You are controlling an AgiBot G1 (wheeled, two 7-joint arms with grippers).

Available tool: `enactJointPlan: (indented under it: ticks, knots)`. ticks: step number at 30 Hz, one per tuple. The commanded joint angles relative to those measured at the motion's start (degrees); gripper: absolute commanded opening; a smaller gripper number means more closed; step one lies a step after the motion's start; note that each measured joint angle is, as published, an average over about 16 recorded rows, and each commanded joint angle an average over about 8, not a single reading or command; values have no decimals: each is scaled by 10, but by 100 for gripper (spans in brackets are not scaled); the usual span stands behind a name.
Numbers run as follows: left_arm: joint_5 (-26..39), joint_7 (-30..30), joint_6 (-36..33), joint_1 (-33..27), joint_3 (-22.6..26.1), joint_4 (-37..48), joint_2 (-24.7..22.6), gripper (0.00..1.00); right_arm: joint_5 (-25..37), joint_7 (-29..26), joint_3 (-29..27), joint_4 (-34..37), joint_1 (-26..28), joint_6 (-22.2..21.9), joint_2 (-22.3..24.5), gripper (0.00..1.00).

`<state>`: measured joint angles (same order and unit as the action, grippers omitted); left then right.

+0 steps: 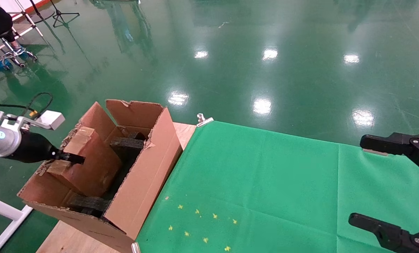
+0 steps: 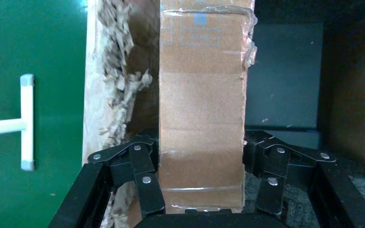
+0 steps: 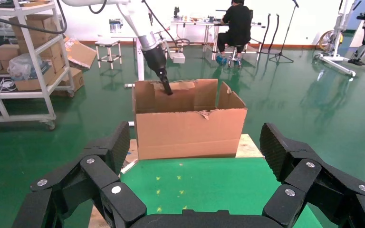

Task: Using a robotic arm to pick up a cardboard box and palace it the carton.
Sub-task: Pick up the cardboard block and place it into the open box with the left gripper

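The cardboard box (image 1: 90, 165), a small brown taped block, sits tilted inside the carton (image 1: 142, 182), against its far-left wall. My left gripper (image 1: 70, 158) reaches into the carton from the left on the white robotic arm (image 3: 142, 28). In the left wrist view the left gripper (image 2: 201, 161) is shut on the cardboard box (image 2: 202, 95), one finger against each long side. Dark grey foam pieces (image 1: 127, 143) lie in the carton beside and under the box. My right gripper (image 1: 357, 180) hangs open and empty over the table's right side, and it (image 3: 195, 147) faces the carton (image 3: 190, 133).
A green cloth (image 1: 265, 182) covers the table, held by a metal clip (image 1: 204, 120), with small yellow marks (image 1: 202, 225) near the front. The carton stands on the bare wooden strip (image 1: 183, 135) at the table's left end. Shelves with boxes (image 3: 28, 52) stand beyond, on the green floor.
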<state>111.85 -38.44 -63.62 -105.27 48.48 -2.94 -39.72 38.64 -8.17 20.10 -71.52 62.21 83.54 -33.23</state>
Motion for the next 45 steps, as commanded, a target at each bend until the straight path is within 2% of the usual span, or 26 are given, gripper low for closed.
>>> enactJointPlan:
  ticks: [1,16,37,38,45]
  knots:
    - [-2,1,8,8,-1,10,-6,0,0,0,0,0,0,0,0,100]
    - [-20,-24,146,82,-14,31,-40,0,0,0,0,0,0,0,0,100]
    - [-32,-41,195,141,-22,36,-75,0,0,0,0,0,0,0,0,100]
    - [-32,-42,197,142,-22,36,-76,6,0,0,0,0,0,0,0,100]
    - [-33,-51,206,147,-22,39,-83,93,0,0,0,0,0,0,0,100]
